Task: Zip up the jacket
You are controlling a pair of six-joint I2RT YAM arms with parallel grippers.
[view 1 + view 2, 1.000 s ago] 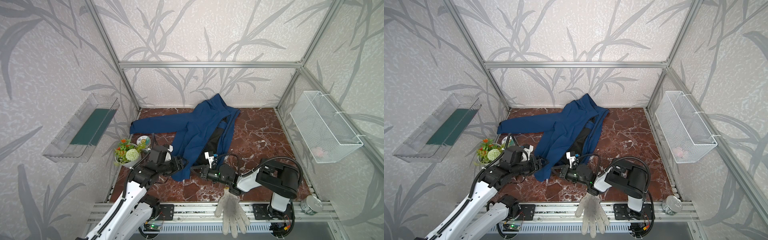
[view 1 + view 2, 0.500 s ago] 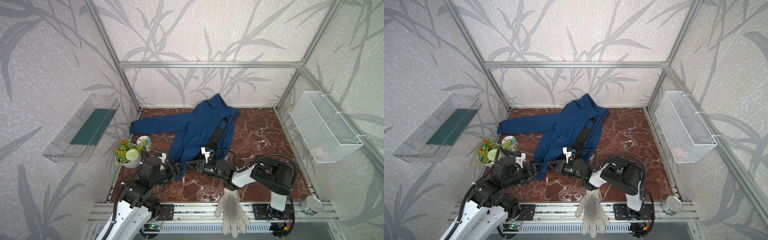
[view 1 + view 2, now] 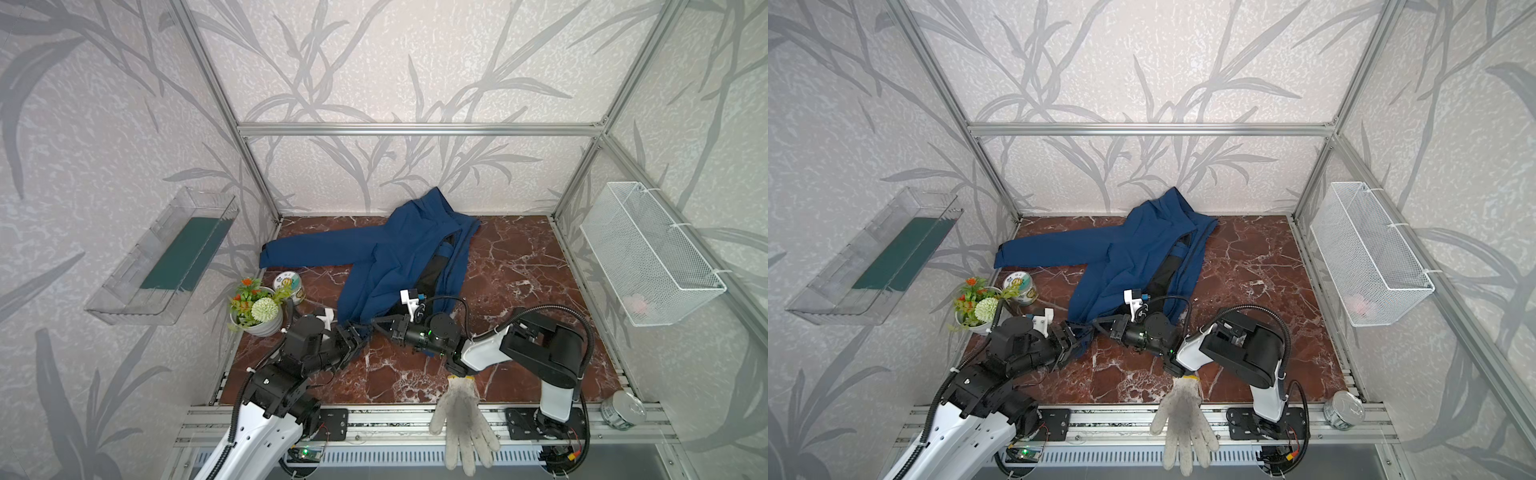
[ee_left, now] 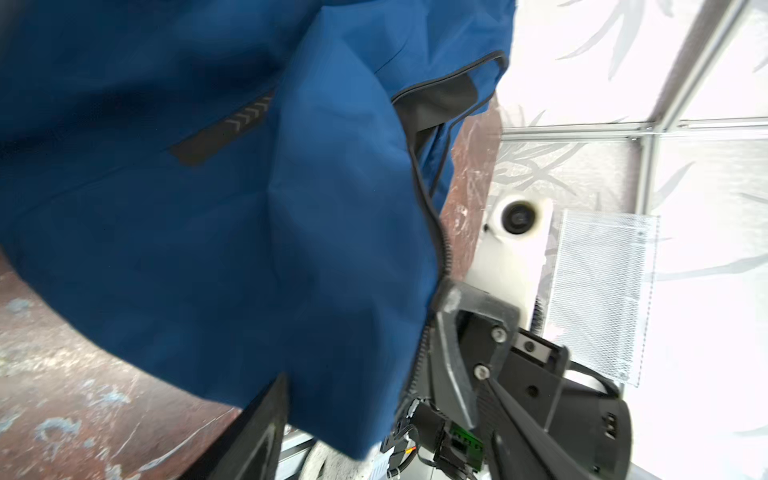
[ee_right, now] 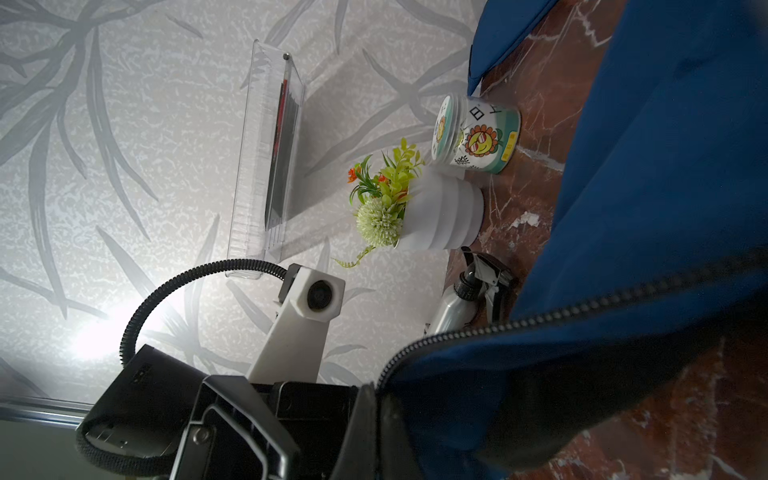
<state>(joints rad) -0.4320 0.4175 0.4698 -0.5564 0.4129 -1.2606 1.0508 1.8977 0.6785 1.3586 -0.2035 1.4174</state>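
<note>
– On the red-brown marble tabletop [image 3: 519, 266], what differs from a second ago?

– The right tool [image 3: 376, 322] has travelled leftward and away from the front rail. It has taken the near hem of the large navy-blue soft-shell jacket [image 3: 386, 262] with it, so that hem now lies further from the front edge. The left arm has drawn back a little. The left tool [image 3: 355, 336] now meets the hem corner from the front-left.

– Where does the jacket lie?

– Spread over the rear middle of the tabletop in both top views. Its collar end is against the back wall and one sleeve stretches toward the left wall. The front is unzipped, with black lining showing.

– How is the right tool gripping?

– Its jaws are pressed together on the jacket's front edge, right at the black zipper [image 5: 582, 309] teeth. The left wrist view shows the same pinch.

– And the left tool?

– Its jaws stand well apart. One of its fingers [image 4: 257, 424] shows beside the hanging hem corner. I cannot tell whether the cloth touches either pad.
</note>
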